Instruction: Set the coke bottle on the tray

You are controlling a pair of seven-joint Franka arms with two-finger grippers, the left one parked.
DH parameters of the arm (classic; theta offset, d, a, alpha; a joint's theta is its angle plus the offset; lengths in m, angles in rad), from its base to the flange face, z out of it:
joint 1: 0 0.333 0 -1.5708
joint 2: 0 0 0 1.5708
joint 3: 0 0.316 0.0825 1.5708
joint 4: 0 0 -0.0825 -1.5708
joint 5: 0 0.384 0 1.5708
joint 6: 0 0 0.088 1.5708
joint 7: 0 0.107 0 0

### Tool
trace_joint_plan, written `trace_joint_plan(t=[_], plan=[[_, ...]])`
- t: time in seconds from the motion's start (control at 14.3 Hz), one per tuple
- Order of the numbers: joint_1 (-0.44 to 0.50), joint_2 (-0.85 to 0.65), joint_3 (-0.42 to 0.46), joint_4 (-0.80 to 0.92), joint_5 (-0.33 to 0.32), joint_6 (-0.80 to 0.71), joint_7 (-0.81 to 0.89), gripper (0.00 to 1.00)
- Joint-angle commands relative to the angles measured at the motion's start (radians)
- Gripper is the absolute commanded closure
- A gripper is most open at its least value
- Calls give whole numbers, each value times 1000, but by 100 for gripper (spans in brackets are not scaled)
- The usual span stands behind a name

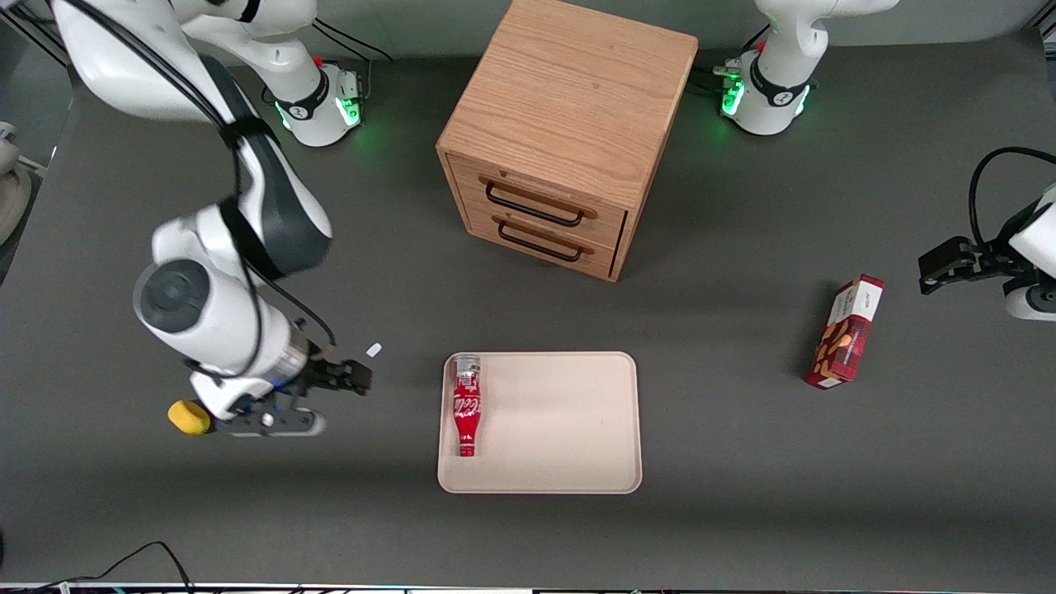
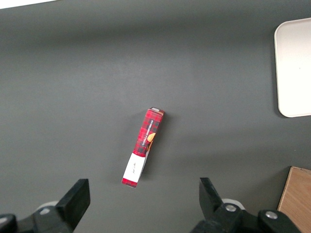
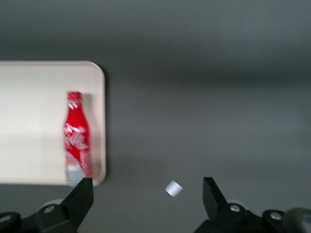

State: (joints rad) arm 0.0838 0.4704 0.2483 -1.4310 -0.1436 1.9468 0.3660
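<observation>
The coke bottle (image 1: 467,406) lies flat on the beige tray (image 1: 561,429), along the tray's edge nearest the working arm, its narrow neck pointing toward the front camera. It also shows in the right wrist view (image 3: 76,139) on the tray (image 3: 34,121). My gripper (image 1: 351,377) is open and empty, above the bare table beside the tray and apart from it. In the right wrist view the gripper (image 3: 148,194) has its fingers spread wide with nothing between them.
A small white piece (image 1: 374,350) lies on the table near my gripper, also in the wrist view (image 3: 173,188). A wooden two-drawer cabinet (image 1: 561,132) stands farther from the camera than the tray. A red snack box (image 1: 846,332) lies toward the parked arm's end.
</observation>
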Motion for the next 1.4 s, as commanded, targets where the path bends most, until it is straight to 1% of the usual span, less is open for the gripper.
trace_joint_plan(t=[0.0, 0.07, 0.14, 0.21, 0.28, 0.49, 0.63, 0.77, 0.91, 1.12, 1.33], plan=[[-7, -180, -32, -163, 13, -69, -39, 0], [-10, -218, -55, -177, 59, -113, -65, 0], [-15, -261, -93, -201, 118, -136, -115, 0], [-15, -319, -131, -253, 160, -141, -169, 0], [-15, -378, -162, -308, 173, -141, -205, 0], [-15, -548, -219, -471, 173, -140, -216, 0], [-16, -622, -247, -506, 173, -161, -231, 0], [-13, -650, -286, -485, 173, -232, -231, 0], [-13, -673, -316, -477, 173, -247, -231, 0], [-13, -676, -325, -439, 171, -247, -230, 0], [-7, -633, -326, -398, 168, -249, -211, 0]])
